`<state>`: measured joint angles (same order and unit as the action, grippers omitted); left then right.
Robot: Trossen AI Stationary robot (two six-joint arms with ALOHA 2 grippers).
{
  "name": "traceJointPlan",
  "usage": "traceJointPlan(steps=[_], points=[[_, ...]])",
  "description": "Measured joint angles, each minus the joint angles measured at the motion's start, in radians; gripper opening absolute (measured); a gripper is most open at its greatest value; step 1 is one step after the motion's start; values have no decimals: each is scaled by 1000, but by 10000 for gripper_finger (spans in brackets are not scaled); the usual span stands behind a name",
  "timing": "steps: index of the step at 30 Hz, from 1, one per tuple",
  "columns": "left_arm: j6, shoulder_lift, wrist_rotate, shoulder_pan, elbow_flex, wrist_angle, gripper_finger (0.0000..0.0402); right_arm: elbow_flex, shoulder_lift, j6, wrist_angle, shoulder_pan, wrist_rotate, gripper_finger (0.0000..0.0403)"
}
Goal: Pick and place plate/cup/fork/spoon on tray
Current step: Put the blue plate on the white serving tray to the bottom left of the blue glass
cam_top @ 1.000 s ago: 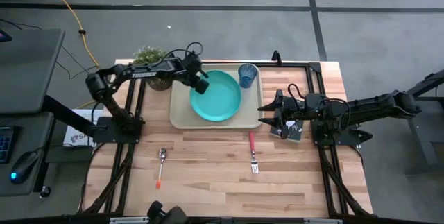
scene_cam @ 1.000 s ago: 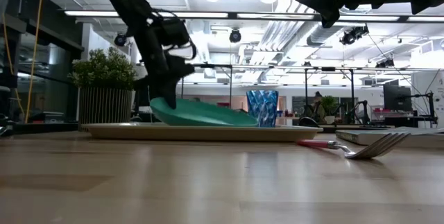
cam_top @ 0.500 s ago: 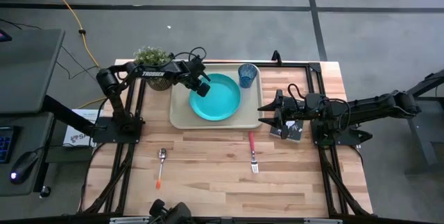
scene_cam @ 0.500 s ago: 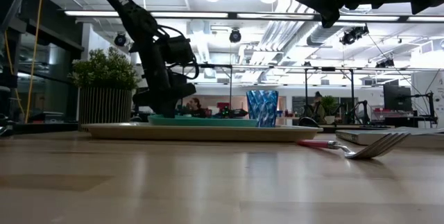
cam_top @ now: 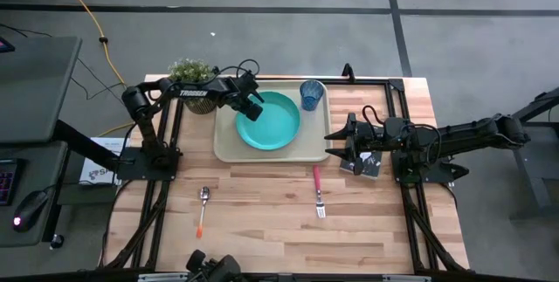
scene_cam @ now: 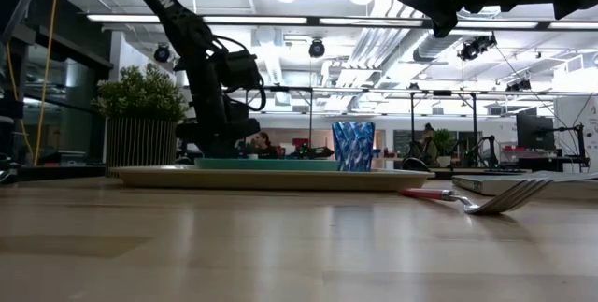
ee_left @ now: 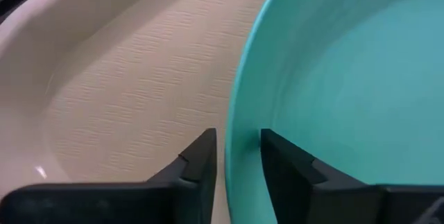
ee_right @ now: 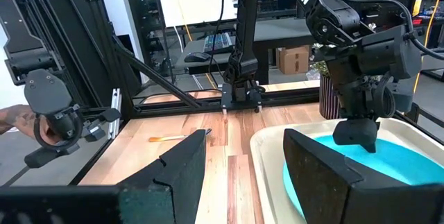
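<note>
The teal plate [cam_top: 269, 120] lies flat on the beige tray [cam_top: 225, 147], with the blue cup [cam_top: 312, 94] standing in the tray's far right corner. My left gripper [cam_top: 252, 107] is down at the plate's left rim and opening around it. The red-handled fork [cam_top: 318, 190] and the orange-handled spoon [cam_top: 202, 208] lie on the table nearer the front edge. My right gripper [cam_top: 336, 145] is open and empty, held above the table just right of the tray. My left gripper has the plate's left rim [ee_left: 239, 123] loosely between its two fingers, one finger outside the rim over the tray floor [ee_left: 125, 78] and one inside on the plate's face. The fingers come slanting down from the table's left. The plate rests flat on the tray [scene_cam: 280, 164].
A potted plant [cam_top: 192, 77] stands at the tray's far left corner, close behind my left arm. A dark book [cam_top: 367, 164] lies under my right arm, right of the tray. Bare wood lies between the fork and the spoon.
My left gripper has gone down and a little toward the table's left edge with the plate. The plate's left edge was raised, so the plate was tilted. It now lies flat on the tray, shifted slightly left.
</note>
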<state>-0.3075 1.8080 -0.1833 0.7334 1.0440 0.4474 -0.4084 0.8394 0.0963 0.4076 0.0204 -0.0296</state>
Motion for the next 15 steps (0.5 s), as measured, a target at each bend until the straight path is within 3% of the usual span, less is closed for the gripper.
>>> traceJointPlan(steps=[9, 15], points=[[-19, -23, 19, -2, 0, -8, 138, 0, 0, 0, 0, 0, 0, 186], [-53, -93, 23, -2, 0, -4, 144, 0, 0, 0, 0, 0, 0, 186]])
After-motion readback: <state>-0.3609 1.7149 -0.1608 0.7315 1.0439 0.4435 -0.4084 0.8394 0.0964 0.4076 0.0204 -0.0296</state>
